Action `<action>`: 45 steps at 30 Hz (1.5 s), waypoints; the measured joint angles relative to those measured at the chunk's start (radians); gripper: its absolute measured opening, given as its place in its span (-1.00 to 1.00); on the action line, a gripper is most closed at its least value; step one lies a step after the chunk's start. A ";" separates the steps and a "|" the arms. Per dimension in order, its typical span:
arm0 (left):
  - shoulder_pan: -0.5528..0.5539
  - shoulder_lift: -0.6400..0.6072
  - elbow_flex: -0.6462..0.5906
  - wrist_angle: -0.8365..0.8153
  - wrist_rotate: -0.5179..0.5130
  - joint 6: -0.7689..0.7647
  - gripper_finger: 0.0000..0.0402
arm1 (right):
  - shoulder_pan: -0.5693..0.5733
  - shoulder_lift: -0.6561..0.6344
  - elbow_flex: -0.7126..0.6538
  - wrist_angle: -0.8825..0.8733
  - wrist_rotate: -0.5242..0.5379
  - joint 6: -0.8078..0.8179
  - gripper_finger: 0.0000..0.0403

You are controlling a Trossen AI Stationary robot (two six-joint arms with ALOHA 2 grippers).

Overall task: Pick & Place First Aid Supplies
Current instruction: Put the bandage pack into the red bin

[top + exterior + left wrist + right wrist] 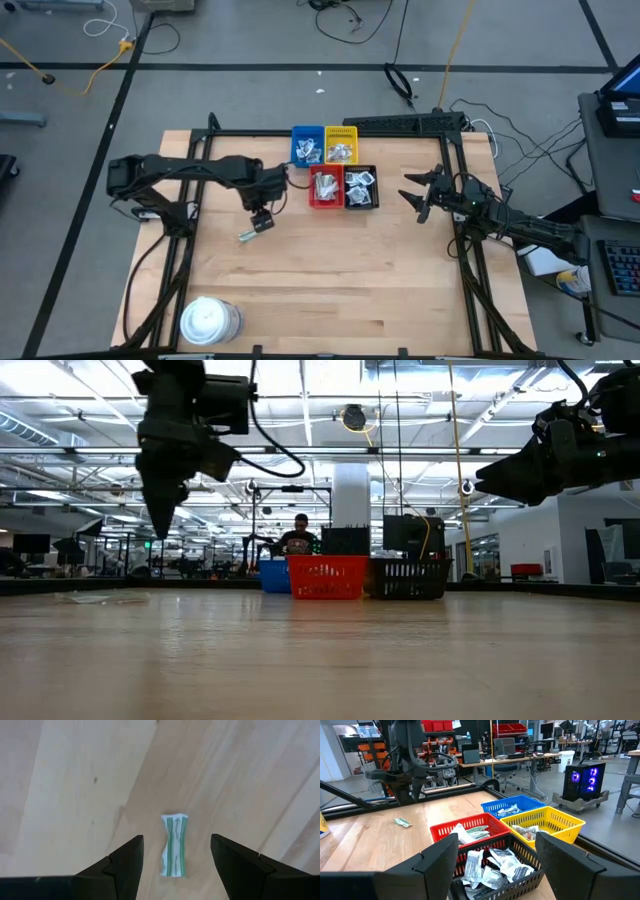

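The wooden table [330, 270] carries four small trays grouped near its far edge; the red tray [325, 188] serves as the reference point. The blue tray [306, 143] stands just beyond the red tray, the yellow tray [341, 143] is diagonal to it on the far side, and the black tray [361, 188] touches the red tray's side toward the right arm. All four trays contain wrapped packets. A round white tub [208, 320] stands well apart from the red tray, near the table's front edge on the left arm's side. The left gripper [262, 219] hangs above the table well to the left of the red tray, fingers spread and empty. One narrow green-striped packet [174, 845] lies flat on the wood directly below this gripper, between its fingers and not touched. The right gripper [418, 195] waits to the right of the black tray, raised, jaws spread and empty.
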 joint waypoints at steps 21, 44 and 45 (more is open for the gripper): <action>-0.163 -0.001 -0.295 0.332 -0.072 -0.177 0.18 | 0.000 0.000 0.000 0.000 0.000 0.000 0.31; -0.161 -0.002 -0.344 0.366 -0.108 -0.279 -0.96 | 0.000 0.000 0.000 0.000 0.000 0.000 0.31; -0.154 -0.002 -0.344 0.362 -0.104 -0.299 -0.96 | 0.000 0.000 0.000 0.000 0.000 0.000 0.31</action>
